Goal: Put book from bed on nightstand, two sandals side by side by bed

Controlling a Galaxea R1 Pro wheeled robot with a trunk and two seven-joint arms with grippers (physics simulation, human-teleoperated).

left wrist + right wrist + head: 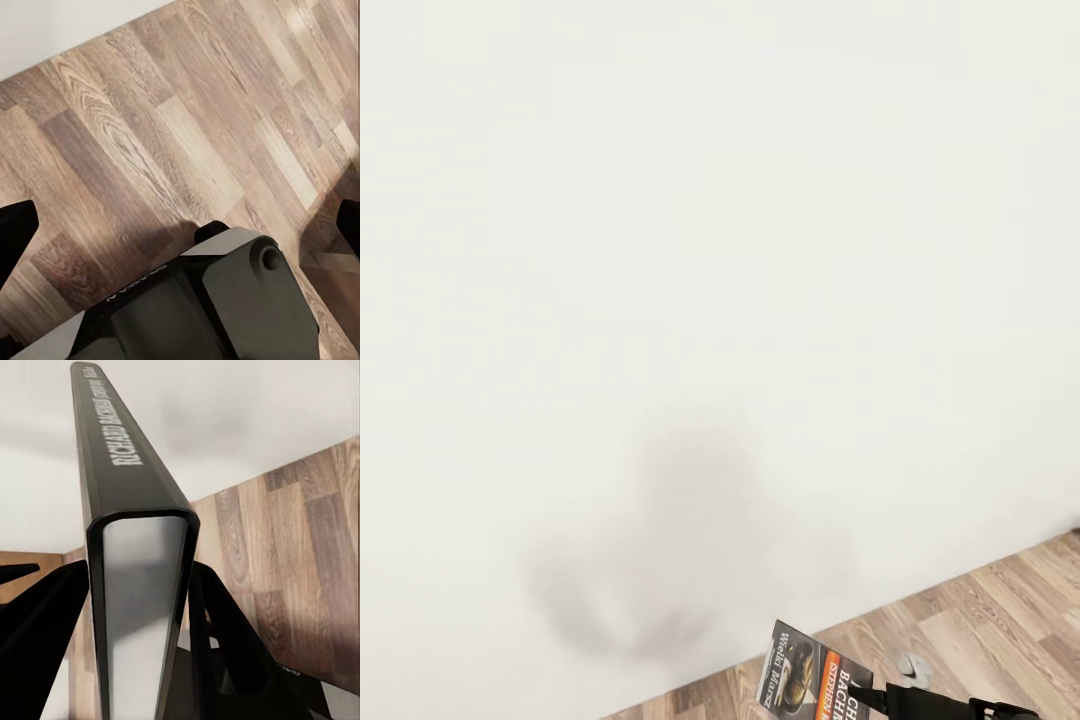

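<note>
Your right gripper (142,607) has the book (124,487) clamped between its two dark fingers (225,630), spine facing the camera with white lettering running along it and the pale page edge below. Behind it you see white wall (247,412) meeting wood-plank floor (300,547).

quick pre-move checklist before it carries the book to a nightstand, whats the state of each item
1. Book held by the right tool: ok, a finger presses on each cover.
2. Book off the bed: ok, it hangs over the wood floor.
3. Left tool free: ok, open, nothing between its fingers but floor.
4. Nightstand located: cannot tell, the white wall takes up most of the head view.
5. Path ahead: not ok, the wall is close in front.
6. Sandals placed: cannot tell.
</note>
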